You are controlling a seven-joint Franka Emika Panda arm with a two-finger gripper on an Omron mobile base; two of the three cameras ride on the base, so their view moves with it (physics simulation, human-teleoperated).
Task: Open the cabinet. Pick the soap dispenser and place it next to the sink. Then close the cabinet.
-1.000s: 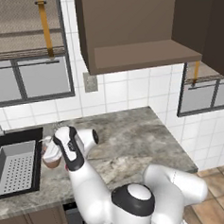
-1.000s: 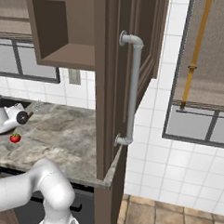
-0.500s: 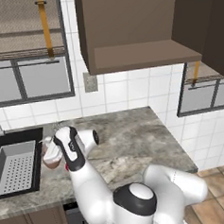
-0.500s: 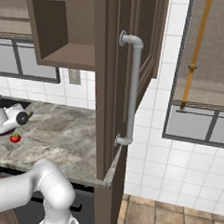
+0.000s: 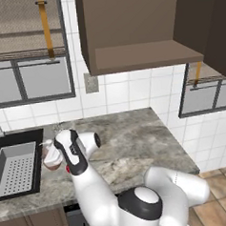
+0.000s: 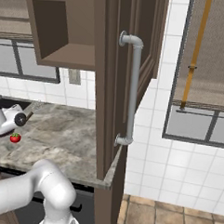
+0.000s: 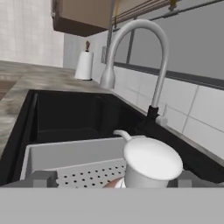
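Dark brown wooden wall cabinet (image 5: 142, 31): door open, shelf bare.
Black-rimmed sink with grey perforated insert (image 5: 16, 164): left of counter.
Gripper (image 5: 50, 154): jaws spread wide, gripping the soap dispenser.
Small brown soap dispenser with white pump top (image 7: 151, 164): tilted, beside sink rim, directly between the jaws; retreat likely upward.

We see a dark brown matt wooden wall cabinet (image 6: 110, 86) with a smooth silver metal bar handle (image 6: 132, 89). The mottled grey stone counter (image 5: 131, 142) looks polished. The black matt sink (image 7: 70, 116) holds a grey perforated insert (image 5: 16, 168) beneath a brushed-metal curved tap (image 7: 138, 48). The soap dispenser's white pump top (image 7: 152, 162) looks like smooth plastic.
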